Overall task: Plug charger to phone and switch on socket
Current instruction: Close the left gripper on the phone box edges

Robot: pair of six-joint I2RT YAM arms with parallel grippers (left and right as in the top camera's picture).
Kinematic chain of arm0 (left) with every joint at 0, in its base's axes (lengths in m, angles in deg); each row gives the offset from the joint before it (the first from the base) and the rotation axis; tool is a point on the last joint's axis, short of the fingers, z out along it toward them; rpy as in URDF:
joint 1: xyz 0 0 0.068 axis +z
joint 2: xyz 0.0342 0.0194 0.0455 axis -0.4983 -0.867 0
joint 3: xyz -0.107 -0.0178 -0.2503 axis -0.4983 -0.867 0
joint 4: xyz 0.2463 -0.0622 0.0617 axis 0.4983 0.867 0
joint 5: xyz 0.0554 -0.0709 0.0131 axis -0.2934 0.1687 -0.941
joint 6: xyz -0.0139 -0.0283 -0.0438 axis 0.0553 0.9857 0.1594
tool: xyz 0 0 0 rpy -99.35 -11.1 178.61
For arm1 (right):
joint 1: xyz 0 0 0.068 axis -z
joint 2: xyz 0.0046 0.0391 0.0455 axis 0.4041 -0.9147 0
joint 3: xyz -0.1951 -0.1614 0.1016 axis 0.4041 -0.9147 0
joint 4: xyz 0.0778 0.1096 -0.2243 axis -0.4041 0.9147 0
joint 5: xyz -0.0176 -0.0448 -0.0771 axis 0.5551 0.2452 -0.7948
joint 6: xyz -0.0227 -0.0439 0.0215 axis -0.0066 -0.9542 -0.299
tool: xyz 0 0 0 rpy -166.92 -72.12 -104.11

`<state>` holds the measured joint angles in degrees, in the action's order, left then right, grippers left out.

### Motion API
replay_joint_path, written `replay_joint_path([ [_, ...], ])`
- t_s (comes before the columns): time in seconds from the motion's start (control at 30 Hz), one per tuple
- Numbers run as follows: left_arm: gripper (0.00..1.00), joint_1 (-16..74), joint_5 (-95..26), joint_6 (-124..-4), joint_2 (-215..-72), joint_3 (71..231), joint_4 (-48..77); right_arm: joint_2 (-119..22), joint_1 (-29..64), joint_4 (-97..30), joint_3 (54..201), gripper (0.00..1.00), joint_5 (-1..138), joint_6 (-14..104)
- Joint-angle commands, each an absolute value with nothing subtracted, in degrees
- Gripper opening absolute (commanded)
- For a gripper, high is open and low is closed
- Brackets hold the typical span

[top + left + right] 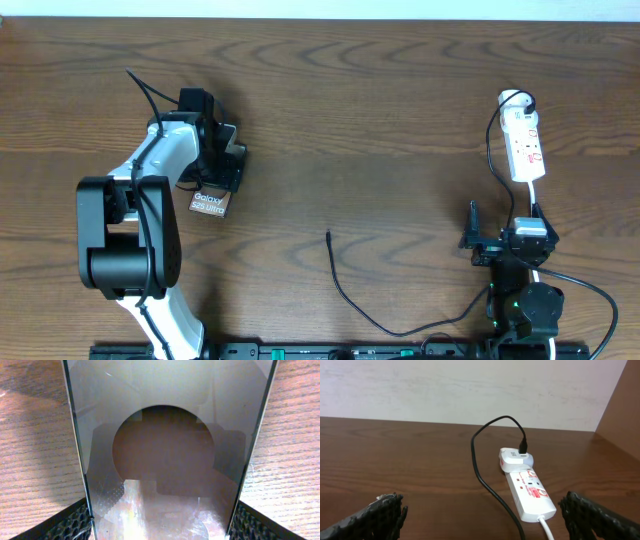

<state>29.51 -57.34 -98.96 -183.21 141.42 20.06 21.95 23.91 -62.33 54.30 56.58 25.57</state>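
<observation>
Phone (211,204): flat, dark brownish, white lettering at its near short end. It is sitting in the left half of the counter (350,110), about midway between the far and near edges. Its far part is lying hidden under the left gripper (221,172). In the left wrist view its glossy face (165,425) is filling the space between the two pads (67,522), which are lying right against its long edges. The jaws are straddling it, but I cannot tell whether they are pressing on it or only flanking it.

Charger (474,460): thin black cable. One end is sitting plugged into a white adapter (512,459) at the far end of the socket (530,495), and the cable is looping down along the socket's left side. Its plug tip (329,237) is lying loose on bare wood near the middle of the counter, toward the near edge, well apart from the phone.

Socket (526,148): small white power strip with red marks. It is lying lengthwise near the right edge, toward the far right corner. A white cord (545,527) is leaving its near end.

Right gripper (505,228): hovering on the near side of the socket and pointing toward it. Its jaws are standing released, spread wide, grasping nothing.
</observation>
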Motion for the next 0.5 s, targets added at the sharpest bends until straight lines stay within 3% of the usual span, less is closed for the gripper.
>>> replay_joint_path([
  [0.0,0.82,29.66,-54.81,-99.48,-183.78,139.54,20.63,22.32,23.52,-62.11,54.21,0.99,56.12,24.85],
  [0.13,0.83,29.66,-54.83,-99.48,-183.78,139.54,20.34,22.32,23.52,-62.11,54.21,0.99,56.12,24.85],
  [0.2,0.89,29.66,-54.83,-99.48,-183.78,139.54,19.84,22.32,23.52,-62.11,54.21,0.99,56.12,24.85],
  [0.47,0.89,29.66,-54.83,-99.5,-183.78,139.54,19.1,22.32,23.52,-62.11,54.21,0.99,56.12,24.85],
])
